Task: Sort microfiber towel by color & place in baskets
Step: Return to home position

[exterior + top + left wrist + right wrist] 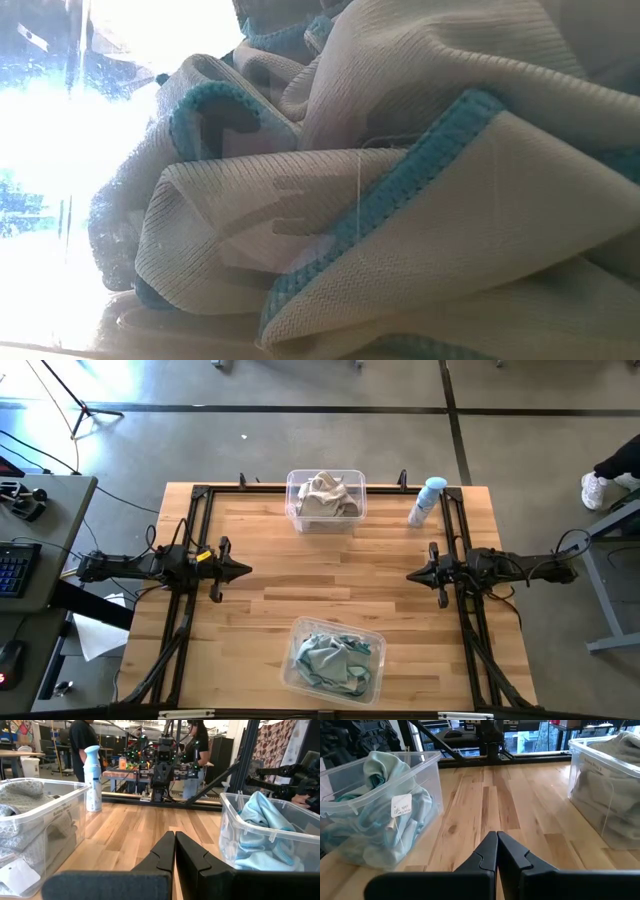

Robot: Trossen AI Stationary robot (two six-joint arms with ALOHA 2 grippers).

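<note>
Several pale beige-grey towels (326, 497) lie heaped in the clear basket (296, 510) at the table's far middle. Several light teal-blue towels (332, 658) lie heaped in the clear basket (372, 635) at the near middle; they fill the low view (400, 200). My left gripper (246, 570) is shut and empty at the table's left, pointing right. My right gripper (411, 575) is shut and empty at the right, pointing left. Both hover over bare wood between the baskets. The wrist views show the beige towels (22, 807) (615, 775) and the teal towels (265, 827) (375, 815).
A blue-capped white spray bottle (428, 501) stands at the far right, beside the beige basket. A black metal frame (200, 495) runs along the table's left, far and right sides. Bare wood (330, 575) lies between the grippers. People stand in the room beyond the table (85, 735).
</note>
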